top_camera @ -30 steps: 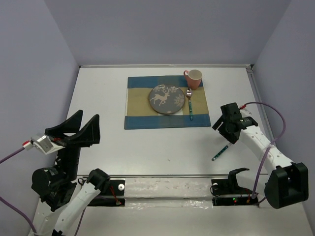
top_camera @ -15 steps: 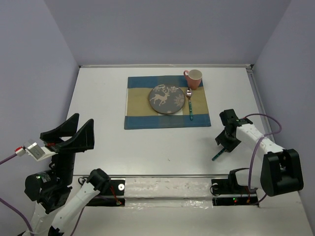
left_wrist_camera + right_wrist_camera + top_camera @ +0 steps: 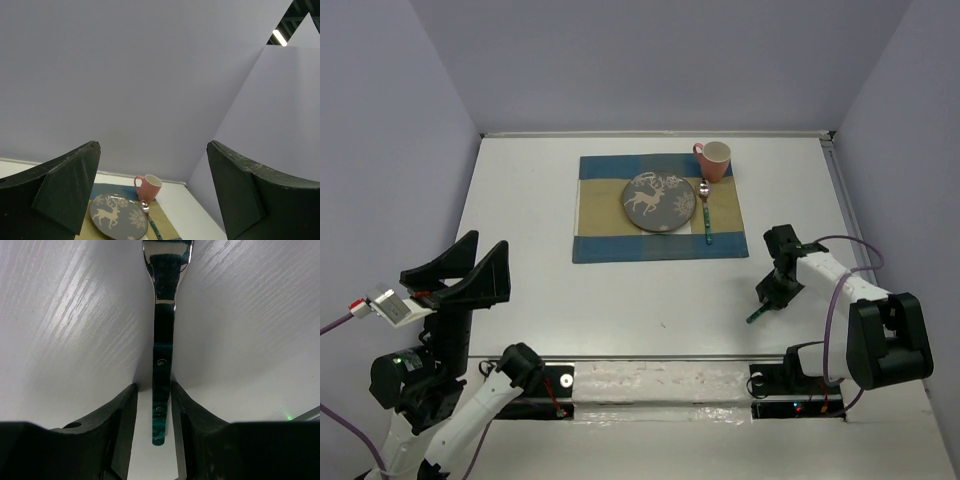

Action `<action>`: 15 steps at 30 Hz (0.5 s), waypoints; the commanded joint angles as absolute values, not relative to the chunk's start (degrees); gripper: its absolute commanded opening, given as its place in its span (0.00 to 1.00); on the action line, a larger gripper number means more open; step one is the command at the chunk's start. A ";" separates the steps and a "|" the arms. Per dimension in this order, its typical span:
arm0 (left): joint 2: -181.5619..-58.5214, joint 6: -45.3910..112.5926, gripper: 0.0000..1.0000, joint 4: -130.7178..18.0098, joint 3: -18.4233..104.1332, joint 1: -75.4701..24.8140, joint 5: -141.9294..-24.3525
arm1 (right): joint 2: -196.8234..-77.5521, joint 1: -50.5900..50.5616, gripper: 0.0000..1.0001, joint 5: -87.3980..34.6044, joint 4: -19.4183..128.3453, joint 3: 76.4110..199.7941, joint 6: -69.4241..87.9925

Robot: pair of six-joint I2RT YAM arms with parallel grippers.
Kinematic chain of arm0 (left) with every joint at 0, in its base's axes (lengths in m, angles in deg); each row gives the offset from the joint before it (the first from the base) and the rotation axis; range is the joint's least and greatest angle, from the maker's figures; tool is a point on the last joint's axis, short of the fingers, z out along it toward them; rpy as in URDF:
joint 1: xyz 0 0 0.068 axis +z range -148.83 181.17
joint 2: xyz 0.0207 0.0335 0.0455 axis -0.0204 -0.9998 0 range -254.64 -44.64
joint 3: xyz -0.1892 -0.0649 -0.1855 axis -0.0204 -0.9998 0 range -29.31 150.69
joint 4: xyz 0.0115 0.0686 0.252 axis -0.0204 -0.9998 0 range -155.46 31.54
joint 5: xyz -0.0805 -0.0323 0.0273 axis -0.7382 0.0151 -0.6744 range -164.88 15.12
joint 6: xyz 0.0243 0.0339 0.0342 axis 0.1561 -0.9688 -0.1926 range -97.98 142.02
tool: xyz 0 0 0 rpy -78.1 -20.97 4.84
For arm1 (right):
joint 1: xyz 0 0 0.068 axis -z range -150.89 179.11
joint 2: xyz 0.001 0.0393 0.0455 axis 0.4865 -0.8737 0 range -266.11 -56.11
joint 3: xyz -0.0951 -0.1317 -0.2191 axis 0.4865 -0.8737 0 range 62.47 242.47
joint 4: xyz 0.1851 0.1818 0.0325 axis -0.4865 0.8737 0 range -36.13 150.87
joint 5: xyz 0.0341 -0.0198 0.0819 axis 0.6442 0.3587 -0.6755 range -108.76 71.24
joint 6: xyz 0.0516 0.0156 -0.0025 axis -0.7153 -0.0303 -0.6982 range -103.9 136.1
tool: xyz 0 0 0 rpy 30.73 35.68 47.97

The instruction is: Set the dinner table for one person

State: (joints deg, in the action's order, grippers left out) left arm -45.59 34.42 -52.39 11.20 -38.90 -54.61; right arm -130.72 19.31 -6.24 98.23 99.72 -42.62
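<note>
Large flat white rectangular worktop (image 3: 540,260). One slim teal-handled metal piece of cutlery (image 3: 756,315) lies flat on it, towards the near right corner. Its head is cropped in the right wrist view, so I cannot tell fork from knife.

Right gripper (image 3: 772,292) is down at the worktop, astride the riveted handle. A sliver of white shows on each side, so the jaws are narrowly apart, not pinching.

Left gripper (image 3: 490,245) is raised over the near left corner, spread wide, holding nothing.

Blue-and-tan striped cloth placemat (image 3: 610,240) sits mid-worktop towards the far edge. It carries a grey round reindeer plate (image 3: 658,200), a pink mug (image 3: 714,160) and a teal-handled spoon (image 3: 705,210).

Judgement: the cutlery is light, stiff and thin, with slippery polished metal. Take it across the handle near the rivets. A hold at the end would likely let it swing.
</note>
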 commanded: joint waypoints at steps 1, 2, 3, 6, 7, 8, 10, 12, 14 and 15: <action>-44.99 33.10 0.99 -50.20 11.99 -39.08 -53.52 | -131.95 19.27 0.32 -4.79 95.18 98.85 -41.91; -44.90 33.18 0.99 -50.11 11.99 -39.08 -53.44 | -132.39 19.27 0.26 -4.17 95.00 98.94 -41.73; -44.90 33.18 0.99 -50.11 11.91 -39.08 -53.26 | -133.09 19.27 0.19 -3.56 94.48 99.03 -40.95; -44.99 33.01 0.99 -50.11 11.82 -39.08 -53.17 | -133.36 19.27 0.00 -2.33 93.95 99.82 -39.11; -45.25 33.01 0.99 -50.11 11.82 -39.08 -53.17 | -132.23 19.27 0.00 -1.97 94.03 101.21 -36.75; -45.42 33.01 0.99 -50.20 11.82 -39.08 -53.26 | -131.00 19.27 0.00 -1.53 94.90 102.19 -34.55; -45.69 33.01 0.99 -50.20 11.82 -39.08 -53.35 | -126.45 17.08 0.00 1.87 96.31 106.38 -33.30; -45.87 33.01 0.99 -50.11 11.73 -39.08 -53.26 | -123.71 12.10 0.00 3.30 96.76 110.35 -32.07; -46.39 32.92 0.99 -50.11 11.56 -39.08 -53.08 | -123.95 7.34 0.00 5.32 96.23 115.00 -31.28; -46.57 32.83 0.99 -50.11 11.55 -39.08 -52.82 | -125.70 2.36 0.00 5.76 95.36 120.68 -30.32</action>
State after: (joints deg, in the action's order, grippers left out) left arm -45.59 34.05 -52.39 11.20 -38.90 -53.82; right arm -126.37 12.71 -0.06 99.30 106.81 -34.47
